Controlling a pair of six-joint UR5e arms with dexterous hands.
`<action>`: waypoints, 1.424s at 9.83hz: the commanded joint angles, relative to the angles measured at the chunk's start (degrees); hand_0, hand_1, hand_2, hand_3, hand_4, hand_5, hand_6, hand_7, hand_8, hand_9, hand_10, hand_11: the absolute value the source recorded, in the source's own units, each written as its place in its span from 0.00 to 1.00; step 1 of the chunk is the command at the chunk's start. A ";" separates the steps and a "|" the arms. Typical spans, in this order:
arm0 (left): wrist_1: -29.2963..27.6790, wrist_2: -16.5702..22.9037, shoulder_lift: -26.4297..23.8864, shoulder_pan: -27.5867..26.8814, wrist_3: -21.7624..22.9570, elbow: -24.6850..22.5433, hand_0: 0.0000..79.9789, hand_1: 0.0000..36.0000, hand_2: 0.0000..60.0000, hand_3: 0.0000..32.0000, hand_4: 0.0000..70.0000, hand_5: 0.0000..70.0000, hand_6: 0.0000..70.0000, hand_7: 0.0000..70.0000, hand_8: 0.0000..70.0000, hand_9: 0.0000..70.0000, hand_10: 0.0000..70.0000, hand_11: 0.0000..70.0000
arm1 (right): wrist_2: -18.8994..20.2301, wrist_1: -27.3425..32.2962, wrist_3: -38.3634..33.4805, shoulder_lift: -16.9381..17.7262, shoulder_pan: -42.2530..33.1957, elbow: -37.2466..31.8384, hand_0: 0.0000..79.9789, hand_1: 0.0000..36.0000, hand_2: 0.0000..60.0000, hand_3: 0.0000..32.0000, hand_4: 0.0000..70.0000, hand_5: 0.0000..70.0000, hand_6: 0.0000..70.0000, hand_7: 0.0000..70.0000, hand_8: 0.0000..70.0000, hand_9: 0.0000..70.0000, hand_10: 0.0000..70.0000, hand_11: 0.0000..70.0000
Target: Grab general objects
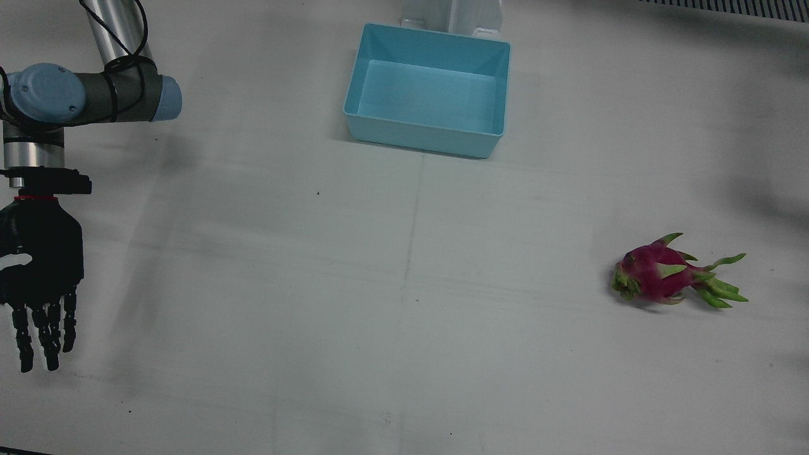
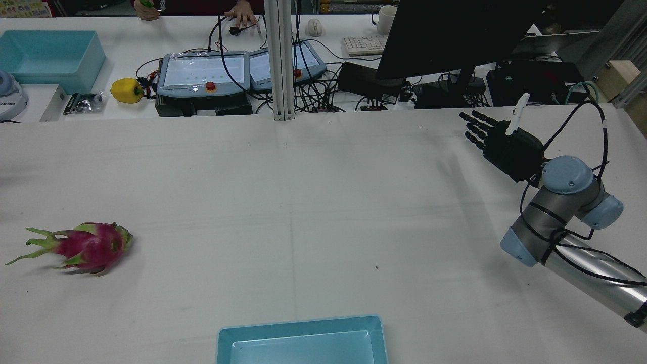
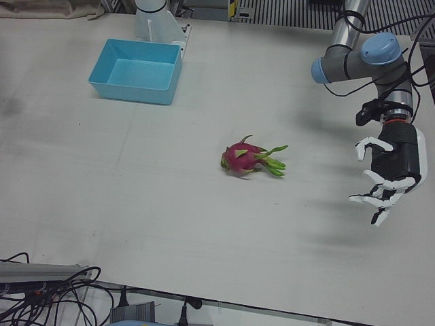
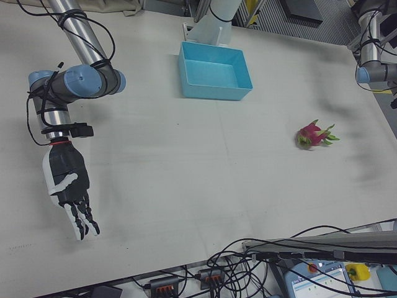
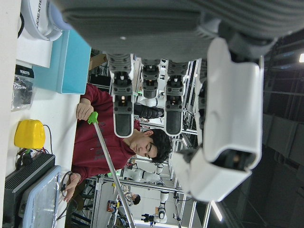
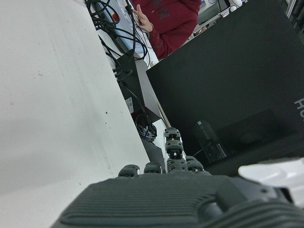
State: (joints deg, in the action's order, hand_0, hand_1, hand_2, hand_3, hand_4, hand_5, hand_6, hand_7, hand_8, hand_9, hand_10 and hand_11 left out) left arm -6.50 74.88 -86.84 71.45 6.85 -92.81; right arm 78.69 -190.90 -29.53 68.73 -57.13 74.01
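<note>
Left-front view is the one I'm steering by here, since it's the only angle that has both the dragon fruit (image 3: 243,158) and my left hand (image 3: 389,168) together. The fruit lies on its side on the bare table (image 3: 136,197), with the blue bin (image 3: 136,70) well off and empty. From the left hand, the fruit sits inboard, toward the middle of the station, and below it, since the hand hovers above the surface with its fingers partly curled and nothing in them. The fruit's long axis runs roughly along the line from the hand toward table centre, with the green leafy tips pointing back at the left hand and the blunt stem end facing away. So I'd guess a top-down grab across the fat red body beats coming in along the tips, which look flimsy. My right hand (image 1: 39,272) is way out on the far side of the table, also empty with fingers stretched out straight, and the front view shows nearly the whole table between it and the fruit. Left is clearly the nearer one, though there's a decent gap to cross.
</note>
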 commanded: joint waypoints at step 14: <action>-0.09 0.00 0.00 -0.17 0.00 0.00 1.00 1.00 1.00 0.00 0.83 0.46 0.52 0.49 0.23 0.23 0.20 0.35 | -0.03 0.00 0.00 0.00 0.00 -0.09 0.00 0.00 0.00 0.00 0.00 0.00 0.00 0.00 0.00 0.00 0.00 0.00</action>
State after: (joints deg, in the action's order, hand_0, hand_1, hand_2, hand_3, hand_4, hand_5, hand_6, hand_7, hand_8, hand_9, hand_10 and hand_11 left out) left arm -6.59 74.88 -86.84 71.34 6.85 -92.83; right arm 78.66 -190.90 -29.53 68.73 -57.13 73.98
